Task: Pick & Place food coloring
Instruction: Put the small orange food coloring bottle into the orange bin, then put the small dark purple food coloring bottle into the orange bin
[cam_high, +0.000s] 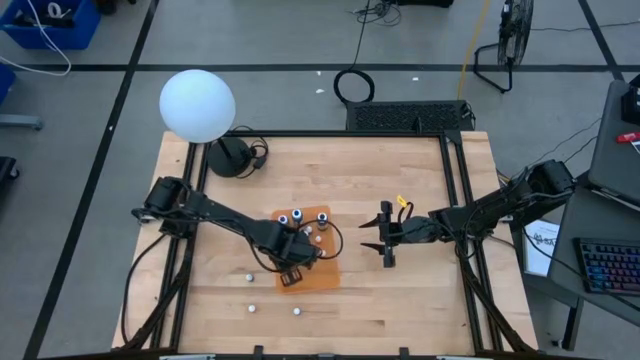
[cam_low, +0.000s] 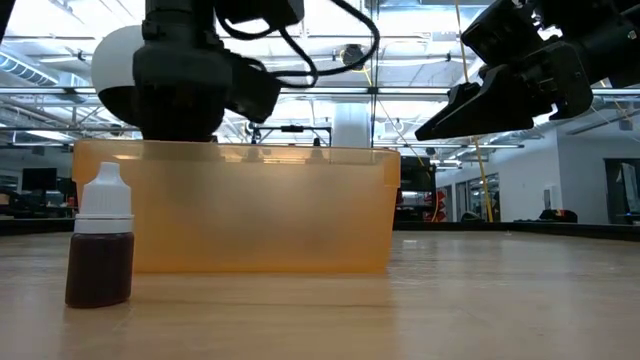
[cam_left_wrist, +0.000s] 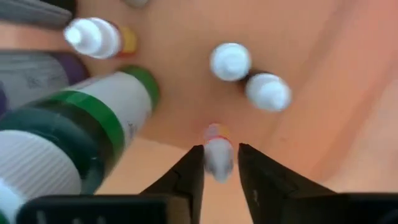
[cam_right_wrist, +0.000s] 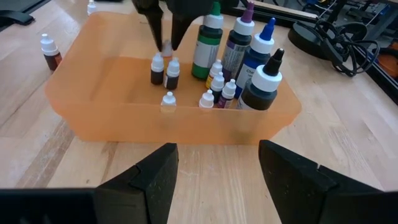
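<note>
1. Now the left gripper (cam_left_wrist: 219, 163) is seen low in the middle of the left wrist view, inside the orange tub (cam_high: 305, 262), with its two fingers (cam_left_wrist: 186, 177) opening around a tiny food coloring bottle (cam_left_wrist: 217, 152) with a pale cap.
2. Just above it in that view, two more small bottles with white caps (cam_left_wrist: 231, 61) are stood side by side, touching.
3. At the left of that view, a big green-banded bottle (cam_left_wrist: 99, 118) is seen close up.
4. From the right wrist view, the tub is shown in the upper middle, with tall bottles (cam_right_wrist: 239, 43) packed at its right end and little ones beside them.
5. Outside the tub, a brown food coloring bottle with a white cap (cam_low: 100, 250) is stood upright on the wooden table (cam_high: 420, 300), at the left of the low view.
6. The right gripper (cam_high: 385, 236) is held half open above the table, right of the tub and apart from it.
7. A big white globe (cam_high: 197, 105) is set at the table's upper left corner in the high view.
</note>
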